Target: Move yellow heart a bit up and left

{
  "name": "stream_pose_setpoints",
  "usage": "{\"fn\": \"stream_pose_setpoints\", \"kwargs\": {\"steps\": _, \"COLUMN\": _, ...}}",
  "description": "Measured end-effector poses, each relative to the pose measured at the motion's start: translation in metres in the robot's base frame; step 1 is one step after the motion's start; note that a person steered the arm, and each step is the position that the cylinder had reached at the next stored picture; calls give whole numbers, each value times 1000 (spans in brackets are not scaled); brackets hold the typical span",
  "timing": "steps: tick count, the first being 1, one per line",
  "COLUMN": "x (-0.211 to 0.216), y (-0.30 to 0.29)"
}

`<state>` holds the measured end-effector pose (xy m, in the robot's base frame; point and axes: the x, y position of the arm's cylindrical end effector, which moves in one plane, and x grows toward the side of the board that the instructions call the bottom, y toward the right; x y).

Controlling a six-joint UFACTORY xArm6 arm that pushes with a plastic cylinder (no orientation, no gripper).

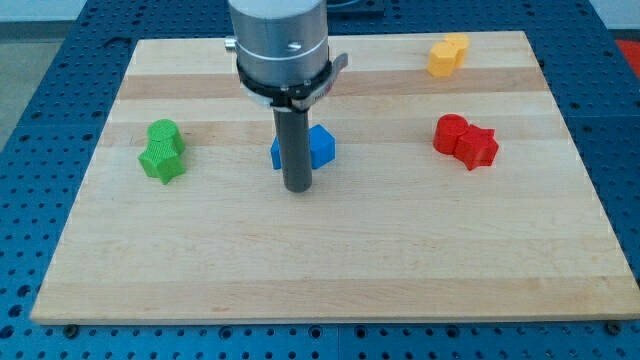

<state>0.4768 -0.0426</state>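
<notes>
My tip (298, 187), a bare dark rod end with no jaws to open or shut, rests just below the blue block (312, 146). The glossy yellow heart (448, 54) sits near the wooden board's (330, 260) top right, long axis tilted rightward-up. Red block (466, 141) right; green block (162, 150) left.

My tip (298, 188) rests on the wooden counter (330, 270), touching or just in front of the blue block (318, 146), which the rod partly hides. From that blue block, the green block (162, 150) lies well to the view's left, the red block (466, 140) well to the view's right, and the yellow heart (448, 54) toward the view's top right.
</notes>
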Motion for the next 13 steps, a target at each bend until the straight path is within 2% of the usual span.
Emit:
{"fn": "stream_pose_setpoints", "kwargs": {"steps": 2, "x": -9, "y": 79}}
{"fn": "stream_pose_setpoints", "kwargs": {"steps": 3, "x": -13, "y": 65}}
{"fn": "stream_pose_setpoints", "kwargs": {"steps": 6, "x": -127, "y": 59}}
{"fn": "stream_pose_setpoints", "kwargs": {"steps": 7, "x": -129, "y": 79}}
{"fn": "stream_pose_setpoints", "kwargs": {"steps": 8, "x": -151, "y": 152}}
{"fn": "stream_pose_setpoints", "kwargs": {"steps": 9, "x": -213, "y": 202}}
{"fn": "stream_pose_setpoints", "kwargs": {"steps": 10, "x": -256, "y": 242}}
{"fn": "stream_pose_setpoints", "kwargs": {"steps": 12, "x": -217, "y": 255}}
{"fn": "stream_pose_setpoints", "kwargs": {"steps": 13, "x": -238, "y": 332}}
